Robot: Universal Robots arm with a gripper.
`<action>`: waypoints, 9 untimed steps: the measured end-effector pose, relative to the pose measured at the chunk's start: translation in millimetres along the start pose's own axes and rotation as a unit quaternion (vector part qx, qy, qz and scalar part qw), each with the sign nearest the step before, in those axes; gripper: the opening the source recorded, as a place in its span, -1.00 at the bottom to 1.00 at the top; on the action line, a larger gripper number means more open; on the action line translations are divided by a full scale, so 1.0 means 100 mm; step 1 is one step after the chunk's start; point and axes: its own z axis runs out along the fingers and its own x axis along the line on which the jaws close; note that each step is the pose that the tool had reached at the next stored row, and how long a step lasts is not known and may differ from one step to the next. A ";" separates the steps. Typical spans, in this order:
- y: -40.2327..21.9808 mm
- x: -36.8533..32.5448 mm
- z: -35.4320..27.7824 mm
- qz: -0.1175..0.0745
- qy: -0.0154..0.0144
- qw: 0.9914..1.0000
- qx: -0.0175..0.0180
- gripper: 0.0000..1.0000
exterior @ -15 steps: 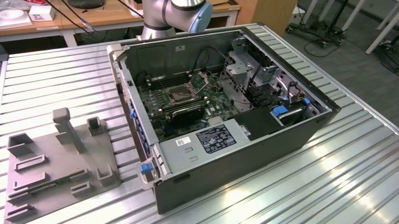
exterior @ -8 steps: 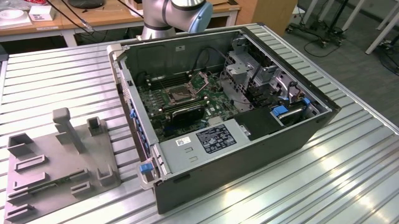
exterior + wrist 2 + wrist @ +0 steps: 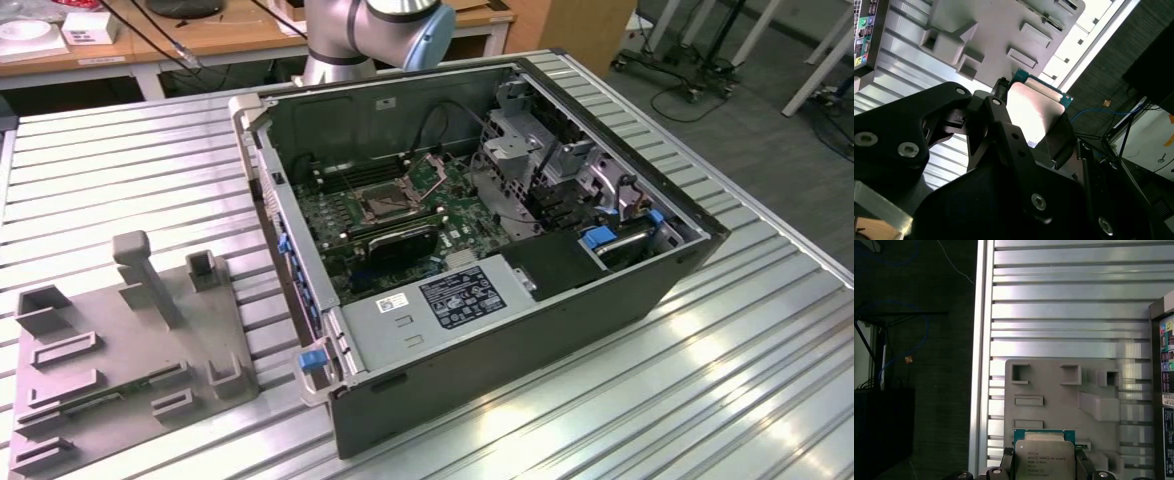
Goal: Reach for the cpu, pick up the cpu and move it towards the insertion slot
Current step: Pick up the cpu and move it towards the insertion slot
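Jaws grip cpu (image 3: 1034, 112) clear of fixture (image 3: 1064, 400); pick-up looks done, carry toward slot (image 3: 383, 205) in hand, calling for level travel.

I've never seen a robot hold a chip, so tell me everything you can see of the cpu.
The cpu is a flat square chip: a pale silvery metal lid with print, on a green board rim. In both wrist views the end effector clamps two opposite edges, holding it in the air, clear of the grey fixture plate.
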 end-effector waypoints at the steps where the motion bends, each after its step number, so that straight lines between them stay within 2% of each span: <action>1: 0.000 -0.001 0.001 0.000 0.000 1.000 0.000 0.09; 9: 0.000 -0.036 -0.001 0.000 0.000 1.000 0.000 0.09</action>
